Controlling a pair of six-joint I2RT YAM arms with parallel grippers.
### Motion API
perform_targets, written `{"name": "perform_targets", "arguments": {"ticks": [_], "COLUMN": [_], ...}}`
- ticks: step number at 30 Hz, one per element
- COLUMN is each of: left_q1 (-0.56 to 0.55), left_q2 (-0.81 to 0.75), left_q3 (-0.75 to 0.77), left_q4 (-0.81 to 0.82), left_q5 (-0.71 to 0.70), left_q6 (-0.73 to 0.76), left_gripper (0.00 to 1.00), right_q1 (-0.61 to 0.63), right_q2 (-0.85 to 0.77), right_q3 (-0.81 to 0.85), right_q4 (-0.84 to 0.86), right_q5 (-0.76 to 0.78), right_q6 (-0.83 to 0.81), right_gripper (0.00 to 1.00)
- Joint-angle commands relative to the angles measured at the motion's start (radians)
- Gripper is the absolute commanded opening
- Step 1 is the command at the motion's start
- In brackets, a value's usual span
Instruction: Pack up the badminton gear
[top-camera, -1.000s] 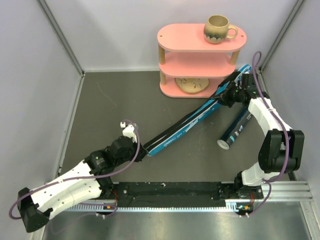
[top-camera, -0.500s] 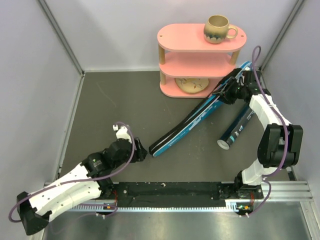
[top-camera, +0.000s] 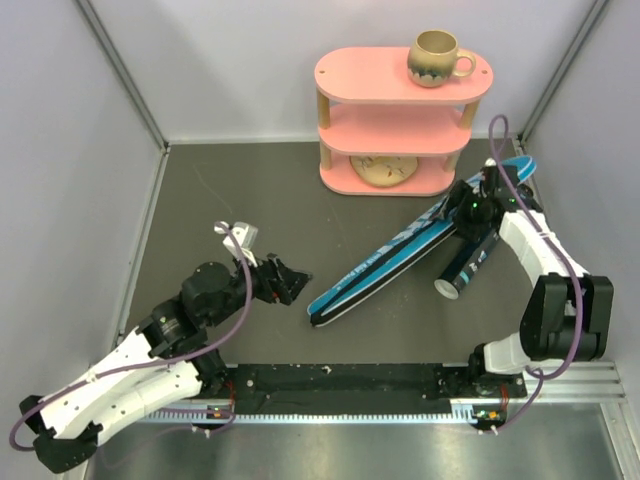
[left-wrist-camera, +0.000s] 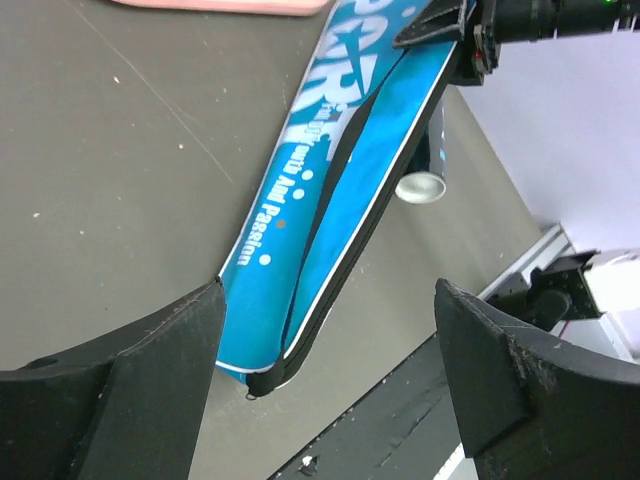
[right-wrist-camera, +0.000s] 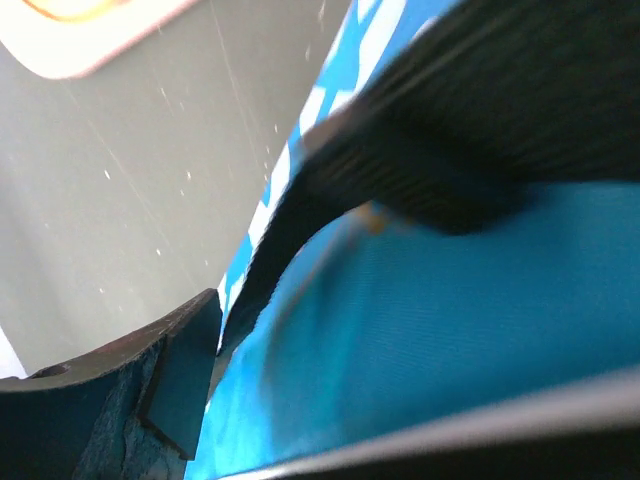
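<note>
The blue cover (top-camera: 400, 248) marked "SPORT" lies slantwise on the dark table, its narrow end (left-wrist-camera: 262, 372) near me and its wide end at the far right. My left gripper (top-camera: 287, 282) stands open a little left of that narrow end, apart from it, with nothing between its fingers (left-wrist-camera: 150, 380). Over the wide part is my right gripper (top-camera: 472, 208), jaws apart, with the blue cloth (right-wrist-camera: 450, 330) filling the space beside its one visible finger (right-wrist-camera: 160, 390). The long black tube (top-camera: 472, 258) lies just right of the cover, its white-capped end (left-wrist-camera: 420, 186) toward me.
A pink three-tier shelf (top-camera: 400, 110) stands at the back, with a beige mug (top-camera: 437, 57) on top and a round beige disc (top-camera: 385, 168) on its lowest tier. Grey walls close in on the left and right. A black rail (top-camera: 340, 380) runs along the near edge.
Both grippers have opened. The left one let go of the cover's narrow end and rose. The cover shifted right and now lies flatter, close to the tube.
</note>
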Motion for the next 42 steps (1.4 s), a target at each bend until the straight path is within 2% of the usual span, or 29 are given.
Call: {"name": "perform_targets", "arguments": {"ticks": [1, 3, 7, 11, 12, 15, 16, 18, 21, 22, 24, 25, 26, 27, 29, 32, 34, 35, 37, 40, 42], "left_q1": [0.002, 0.000, 0.002, 0.002, 0.002, 0.000, 0.000, 0.000, 0.000, 0.002, 0.000, 0.000, 0.002, 0.002, 0.000, 0.002, 0.005, 0.005, 0.006, 0.005, 0.006], "left_q2": [0.065, 0.073, 0.067, 0.025, 0.002, -0.031, -0.038, -0.041, -0.022, -0.016, -0.010, -0.012, -0.018, -0.022, -0.041, -0.041, -0.030, -0.021, -0.016, -0.012, -0.004], "left_q3": [0.021, 0.006, -0.012, -0.035, -0.041, -0.055, -0.058, -0.060, -0.045, -0.038, -0.025, -0.020, -0.017, -0.017, -0.026, -0.028, -0.020, -0.009, 0.004, 0.012, 0.014], "left_q4": [0.095, 0.118, 0.146, 0.147, 0.147, 0.134, 0.132, 0.132, 0.124, 0.121, 0.109, 0.106, 0.103, 0.098, 0.091, 0.095, 0.101, 0.114, 0.135, 0.180, 0.200], "left_q5": [0.083, 0.110, 0.115, 0.101, 0.087, 0.055, 0.050, 0.043, 0.037, 0.038, 0.038, 0.032, 0.027, 0.023, 0.000, -0.025, -0.034, -0.040, -0.045, -0.042, -0.028], "left_q6": [0.038, 0.024, -0.013, -0.026, -0.028, -0.026, -0.023, -0.010, 0.004, 0.006, 0.007, 0.009, 0.009, 0.012, 0.016, 0.029, 0.041, 0.046, 0.050, 0.055, 0.052], "left_gripper": [0.89, 0.88, 0.86, 0.86, 0.86, 0.86, 0.86, 0.86, 0.86, 0.86, 0.86, 0.86, 0.86, 0.86, 0.87, 0.87, 0.87, 0.87, 0.87, 0.87, 0.87], "right_q1": [0.080, 0.097, 0.230, 0.264, 0.270, 0.314, 0.342, 0.438, 0.550, 0.570, 0.610, 0.617, 0.620, 0.620, 0.620, 0.618, 0.615, 0.615, 0.615, 0.615, 0.614], "right_q2": [-0.014, 0.028, 0.068, 0.042, 0.031, 0.036, 0.046, 0.103, 0.168, 0.183, 0.156, 0.101, 0.055, 0.007, -0.160, -0.393, -0.507, -0.613, -0.705, -0.855, -0.907], "right_q3": [-0.041, -0.074, -0.108, -0.231, -0.258, -0.315, -0.303, -0.216, -0.060, -0.029, 0.005, -0.001, -0.012, -0.028, -0.084, -0.151, -0.185, -0.188, -0.191, -0.188, -0.193], "right_q4": [0.071, 0.163, 0.252, 0.485, 0.607, 0.752, 0.745, 0.705, 0.535, 0.413, 0.305, 0.245, 0.108, 0.049, -0.117, -0.264, -0.303, -0.325, -0.323, -0.326, -0.372], "right_q5": [-0.058, -0.183, -0.167, -0.261, -0.275, -0.305, -0.312, -0.322, -0.333, -0.325, -0.268, -0.223, -0.112, -0.045, 0.138, 0.281, 0.311, 0.349, 0.385, 0.513, 0.682], "right_q6": [0.046, 0.097, 0.160, 0.316, 0.400, 0.504, 0.502, 0.458, 0.342, 0.305, 0.181, 0.135, 0.089, 0.014, -0.040, -0.071, -0.067, -0.056, -0.050, -0.030, 0.049], "right_gripper": [0.69, 0.65, 0.66, 0.66, 0.66, 0.67, 0.67, 0.69, 0.75, 0.77, 0.82, 0.84, 0.96, 0.98, 0.99, 0.99, 0.99, 0.99, 0.99, 0.99, 0.99]}}
